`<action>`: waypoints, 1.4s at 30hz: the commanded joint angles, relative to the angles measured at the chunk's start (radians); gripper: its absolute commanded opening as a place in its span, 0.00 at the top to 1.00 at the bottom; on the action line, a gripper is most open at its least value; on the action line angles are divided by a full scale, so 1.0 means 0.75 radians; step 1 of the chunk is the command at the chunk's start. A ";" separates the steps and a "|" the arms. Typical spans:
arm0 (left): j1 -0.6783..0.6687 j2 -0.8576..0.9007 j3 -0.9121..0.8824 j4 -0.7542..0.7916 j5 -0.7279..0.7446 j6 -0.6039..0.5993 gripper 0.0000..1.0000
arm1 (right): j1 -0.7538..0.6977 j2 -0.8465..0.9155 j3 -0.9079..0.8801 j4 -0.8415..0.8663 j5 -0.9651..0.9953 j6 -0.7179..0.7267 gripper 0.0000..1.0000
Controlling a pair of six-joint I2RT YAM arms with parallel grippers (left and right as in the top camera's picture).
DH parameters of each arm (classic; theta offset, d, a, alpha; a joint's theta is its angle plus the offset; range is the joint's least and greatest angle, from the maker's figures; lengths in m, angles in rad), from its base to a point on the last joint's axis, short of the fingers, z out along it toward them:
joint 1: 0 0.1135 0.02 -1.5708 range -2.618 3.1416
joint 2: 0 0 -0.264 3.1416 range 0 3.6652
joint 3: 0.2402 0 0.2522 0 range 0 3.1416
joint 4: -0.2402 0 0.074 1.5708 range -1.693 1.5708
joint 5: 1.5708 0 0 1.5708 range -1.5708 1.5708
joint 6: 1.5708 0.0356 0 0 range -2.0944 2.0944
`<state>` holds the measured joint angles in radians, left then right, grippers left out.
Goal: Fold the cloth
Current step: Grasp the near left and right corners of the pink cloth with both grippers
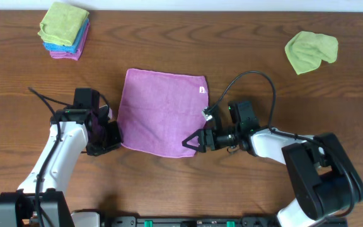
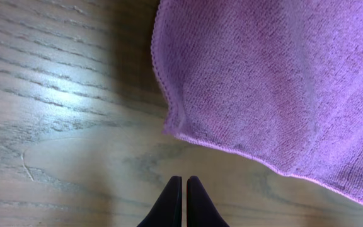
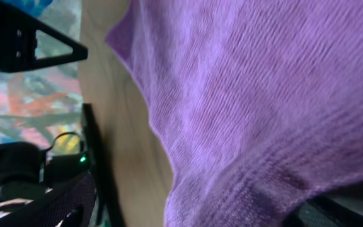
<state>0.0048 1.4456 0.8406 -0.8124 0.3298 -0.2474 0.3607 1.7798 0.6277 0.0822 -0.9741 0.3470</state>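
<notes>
A purple cloth (image 1: 162,110) lies spread flat on the wooden table. My left gripper (image 1: 117,141) is shut and empty. It sits just off the cloth's near left corner, and in the left wrist view its tips (image 2: 184,184) rest a short way below that corner (image 2: 188,135) without touching it. My right gripper (image 1: 186,142) is at the cloth's near right corner. In the right wrist view the cloth (image 3: 244,94) bunches over the jaws (image 3: 251,208) and hides the fingertips; it is not pinched yet.
A stack of folded cloths (image 1: 65,31), green on top, sits at the far left. A crumpled green cloth (image 1: 311,50) lies at the far right. The table's front edge runs close behind both arms.
</notes>
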 commanded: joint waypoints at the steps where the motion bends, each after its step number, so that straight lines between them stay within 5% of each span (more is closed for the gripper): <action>1: 0.002 -0.001 -0.003 0.002 -0.045 -0.015 0.94 | 0.017 0.078 -0.071 -0.102 0.154 0.043 0.14; 19: 0.002 -0.001 -0.003 0.082 -0.071 -0.031 0.94 | 0.019 -0.273 -0.071 -0.276 0.213 0.091 0.30; 34: 0.002 -0.001 -0.006 0.037 -0.182 -0.055 0.94 | 0.080 -0.270 -0.072 -0.432 0.397 0.091 0.27; 42: 0.002 -0.001 -0.139 0.228 -0.070 -0.081 0.78 | 0.091 -0.270 -0.072 -0.415 0.401 0.101 0.28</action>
<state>0.0048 1.4456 0.7605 -0.6590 0.2291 -0.2989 0.4168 1.5726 0.5812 -0.2241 -0.7280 0.4141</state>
